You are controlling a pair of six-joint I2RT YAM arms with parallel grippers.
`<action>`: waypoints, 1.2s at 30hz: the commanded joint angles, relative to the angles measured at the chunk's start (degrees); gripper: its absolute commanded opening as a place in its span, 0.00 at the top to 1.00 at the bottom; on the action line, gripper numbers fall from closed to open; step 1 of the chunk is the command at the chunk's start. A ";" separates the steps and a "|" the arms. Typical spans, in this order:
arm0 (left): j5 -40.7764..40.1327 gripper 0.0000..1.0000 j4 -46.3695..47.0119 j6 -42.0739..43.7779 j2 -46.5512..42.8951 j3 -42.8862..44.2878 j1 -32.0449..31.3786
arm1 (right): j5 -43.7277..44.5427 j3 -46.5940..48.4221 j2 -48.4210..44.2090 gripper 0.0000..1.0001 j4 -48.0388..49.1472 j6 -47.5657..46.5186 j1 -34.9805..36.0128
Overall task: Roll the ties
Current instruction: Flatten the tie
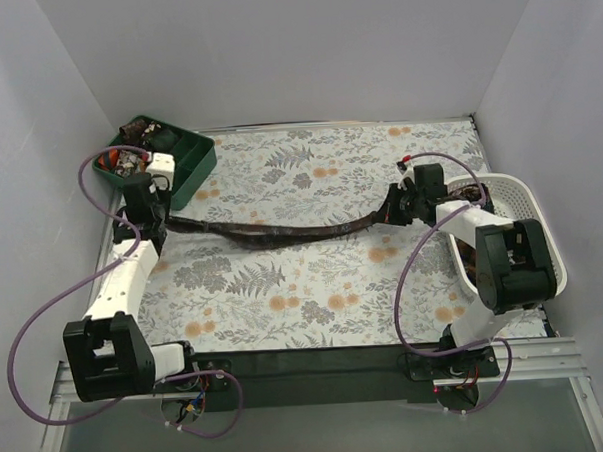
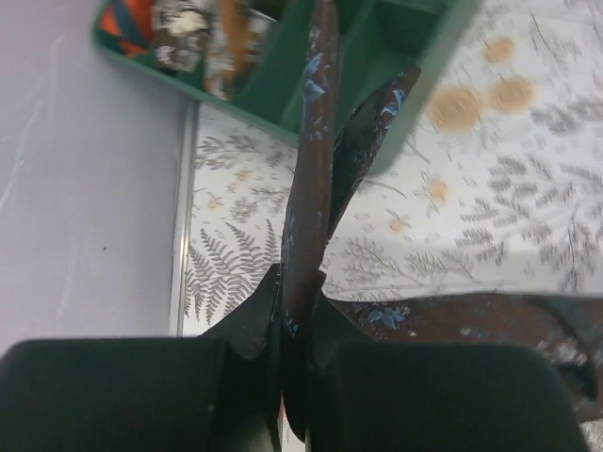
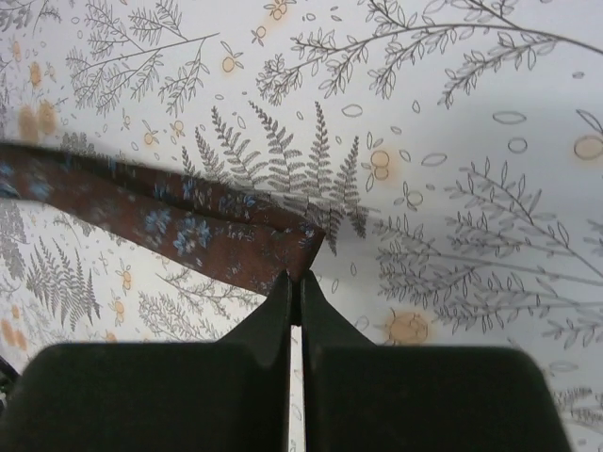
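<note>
A long brown tie [image 1: 282, 231] with small floral print stretches across the floral cloth between my two grippers. My left gripper [image 1: 156, 218] is shut on its left part; in the left wrist view the tie [image 2: 306, 217] runs up from between the jaws toward the green tray. My right gripper [image 1: 396, 208] is shut on the tie's right end; in the right wrist view the tie's corner [image 3: 236, 240] is pinched at the fingertips [image 3: 280, 294]. Rolled ties [image 1: 128, 158] sit in the green tray.
A dark green divided tray [image 1: 191, 163] stands at the back left, just behind my left gripper. A white lattice basket [image 1: 520, 191] stands at the right edge, under the right arm. White walls close in the table on three sides.
</note>
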 commanded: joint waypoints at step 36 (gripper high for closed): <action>-1.33 0.32 -4.21 -38.98 -14.43 -18.05 12.48 | 23.90 -7.67 -24.31 0.43 -15.81 0.08 -0.47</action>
